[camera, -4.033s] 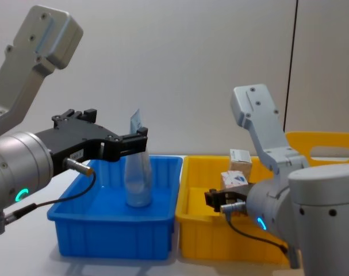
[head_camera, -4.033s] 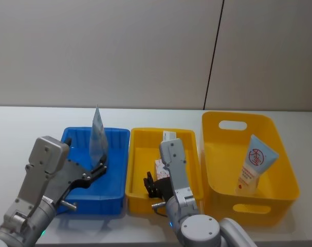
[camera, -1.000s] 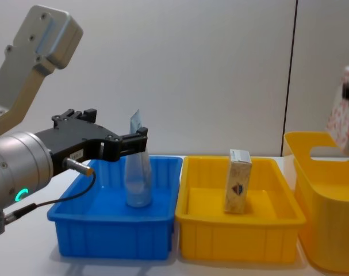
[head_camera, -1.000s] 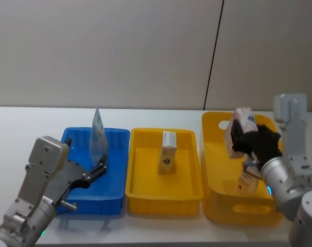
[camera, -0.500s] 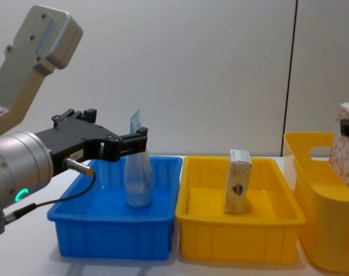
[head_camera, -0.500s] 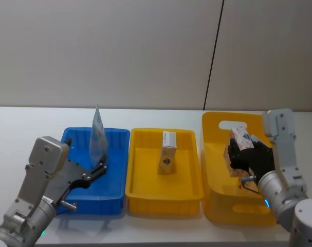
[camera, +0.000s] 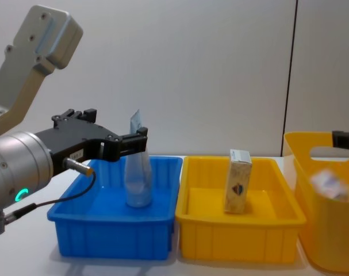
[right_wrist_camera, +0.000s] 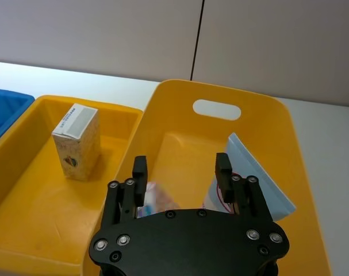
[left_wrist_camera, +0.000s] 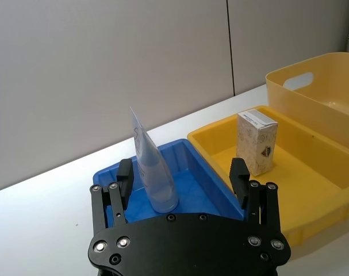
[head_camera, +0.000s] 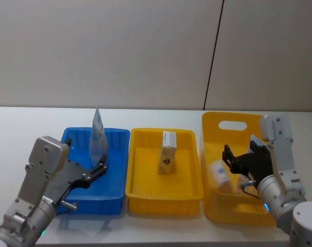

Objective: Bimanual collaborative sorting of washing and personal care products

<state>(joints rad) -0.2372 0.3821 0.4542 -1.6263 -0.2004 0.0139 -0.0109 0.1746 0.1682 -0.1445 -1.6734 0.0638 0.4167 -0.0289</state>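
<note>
Half a second ago the right tool was clamped on the white carton; now its jaws stand apart and the carton is blurred, dropping inside the deep yellow bin beside the logo tube. It may tumble against that tube. Over the blue bin the left tool hangs with jaws apart around the upright tube; a careless close could topple it.
</note>
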